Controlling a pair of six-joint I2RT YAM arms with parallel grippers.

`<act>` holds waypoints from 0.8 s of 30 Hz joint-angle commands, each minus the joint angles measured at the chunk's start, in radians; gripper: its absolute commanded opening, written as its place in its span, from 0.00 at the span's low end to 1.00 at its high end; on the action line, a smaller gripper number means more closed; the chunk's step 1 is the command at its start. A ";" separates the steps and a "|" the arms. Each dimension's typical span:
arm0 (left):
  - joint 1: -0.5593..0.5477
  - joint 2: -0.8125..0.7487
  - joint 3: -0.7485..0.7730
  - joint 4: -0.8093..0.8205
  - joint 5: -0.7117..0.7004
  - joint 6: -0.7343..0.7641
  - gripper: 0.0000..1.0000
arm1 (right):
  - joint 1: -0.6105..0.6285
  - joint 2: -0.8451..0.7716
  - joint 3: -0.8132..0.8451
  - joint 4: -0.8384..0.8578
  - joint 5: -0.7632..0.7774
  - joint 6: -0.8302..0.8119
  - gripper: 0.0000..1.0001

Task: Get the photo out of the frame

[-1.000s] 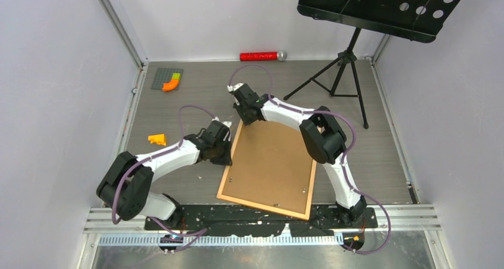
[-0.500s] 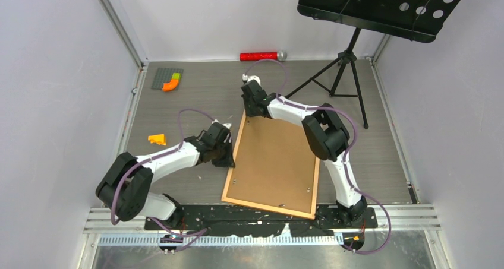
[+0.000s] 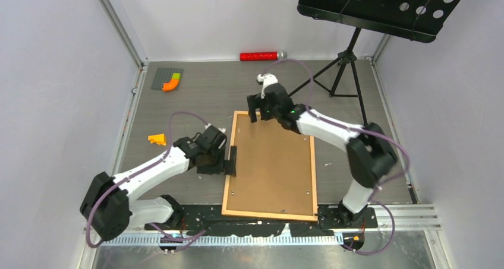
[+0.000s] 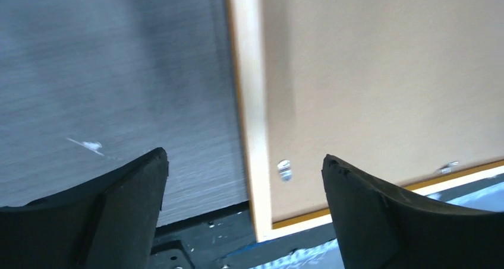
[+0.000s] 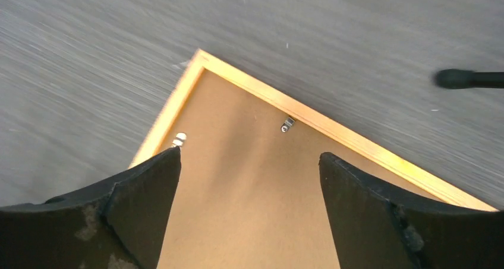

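The frame [image 3: 227, 181] lies face down on the table, its thin orange border around a plain brown backing board [image 3: 273, 162]. The photo is hidden under that board. My left gripper [image 3: 231, 162] stands open over the frame's left border [image 4: 246, 103], nothing between its fingers [image 4: 136, 192]; a small metal clip [image 4: 284, 170] shows near the near corner. My right gripper [image 3: 255, 108] hangs open over the frame's far left corner [image 5: 199, 58], above the backing board [image 5: 238, 120], with two clips [image 5: 287, 124] ahead of it.
A black music stand [image 3: 347, 61] rises at the back right; one of its feet [image 5: 463, 78] lies close to the frame's far edge. A red cylinder [image 3: 259, 56] rests by the back wall. A grey baseplate [image 3: 167, 78] and an orange block [image 3: 157, 139] lie at the left.
Both grippers were shut and now stand open. The frame has turned from slanted to square with the table. The right gripper shifted right along the far edge.
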 commanded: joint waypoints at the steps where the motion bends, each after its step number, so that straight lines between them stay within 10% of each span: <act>1: 0.001 -0.062 0.226 -0.063 -0.145 0.110 1.00 | -0.033 -0.292 -0.131 0.237 -0.003 -0.016 0.99; 11: 0.175 0.322 0.672 -0.048 -0.111 0.396 1.00 | -0.317 -0.576 -0.391 0.268 -0.371 0.168 0.96; 24: 0.249 0.961 1.263 -0.332 -0.047 0.476 0.69 | -0.338 -0.771 -0.545 0.221 -0.171 0.150 0.96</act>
